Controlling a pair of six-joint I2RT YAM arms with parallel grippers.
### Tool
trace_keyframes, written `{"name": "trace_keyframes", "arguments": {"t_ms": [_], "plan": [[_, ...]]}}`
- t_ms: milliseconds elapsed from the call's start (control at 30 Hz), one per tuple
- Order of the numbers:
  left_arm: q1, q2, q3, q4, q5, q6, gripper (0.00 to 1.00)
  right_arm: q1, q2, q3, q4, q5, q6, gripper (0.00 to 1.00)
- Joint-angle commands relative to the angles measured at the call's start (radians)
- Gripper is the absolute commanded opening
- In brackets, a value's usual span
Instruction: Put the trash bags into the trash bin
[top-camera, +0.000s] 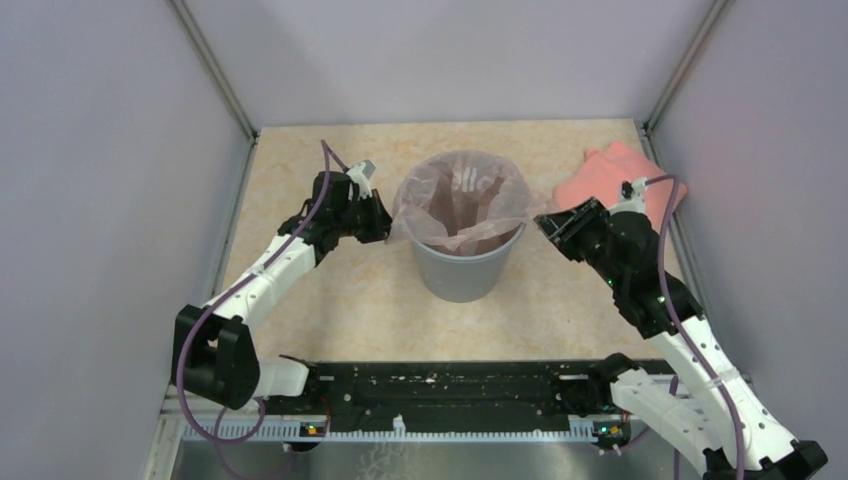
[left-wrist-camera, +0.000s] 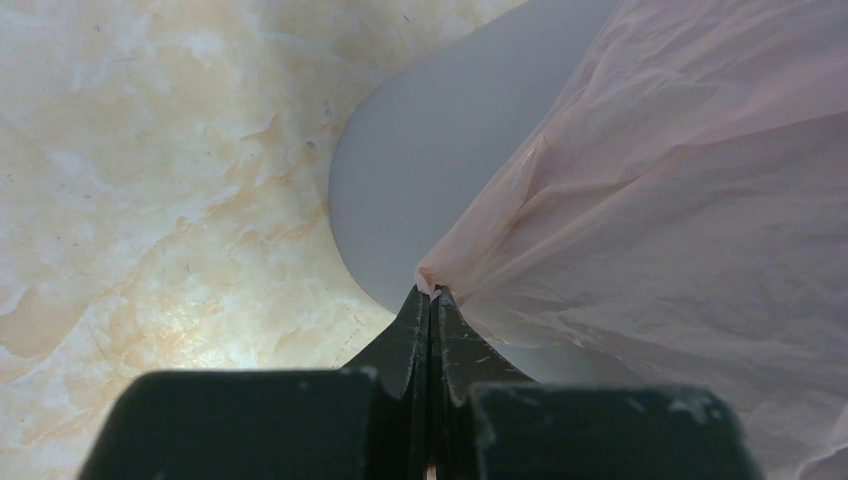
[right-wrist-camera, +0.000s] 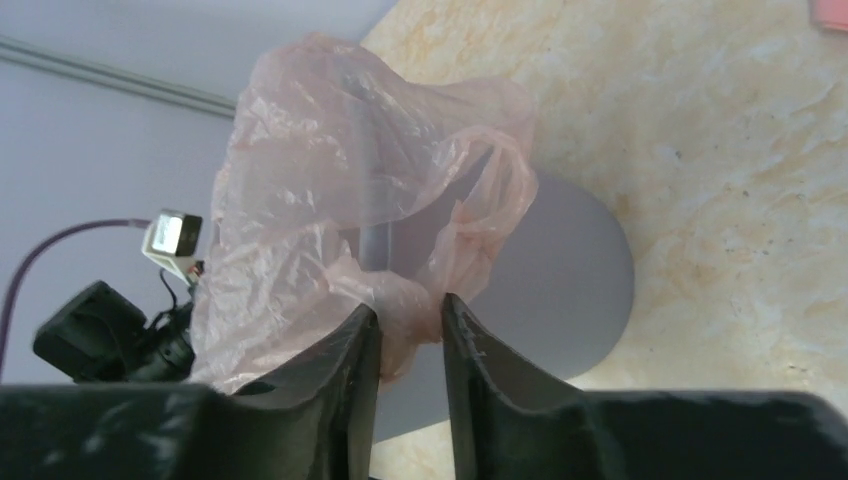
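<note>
Even diffuse light, soft shadows, wrist views' near foreground blurred
</note>
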Motion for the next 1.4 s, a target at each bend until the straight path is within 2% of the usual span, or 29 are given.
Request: {"name": "trace_keyframes", "arguments": {"t_ms": [0,133,167,500,767,1367], "plan": [[-0.005,-0.032,0.041,0.030,0.016,0.014,0.00,-0.007,-0.030,-0.012,0.052,0.022,0.027,0.22],[-0.005,-0.037,0.039,0.031,0.024,0.009,0.00,-0.007,-0.062,-0.018,-0.002,0.060,-0.006,0.01],[-0.005,-0.040,0.036,0.033,0.027,0.007,0.00,-0.007,-0.070,-0.022,-0.019,0.067,-0.020,0.00],[-0.005,-0.048,0.021,0.021,0.021,0.003,0.00,-0.007,-0.028,-0.134,-0.036,-0.090,-0.153,0.00],[-0.005,-0.066,-0.040,0.011,0.002,0.000,0.00,-0.007,0.043,-0.180,0.005,-0.137,-0.233,0.00],[-0.005,-0.073,-0.148,0.060,0.001,-0.014,0.00,-0.007,0.081,-0.154,-0.068,-0.046,-0.277,0.00]]}}
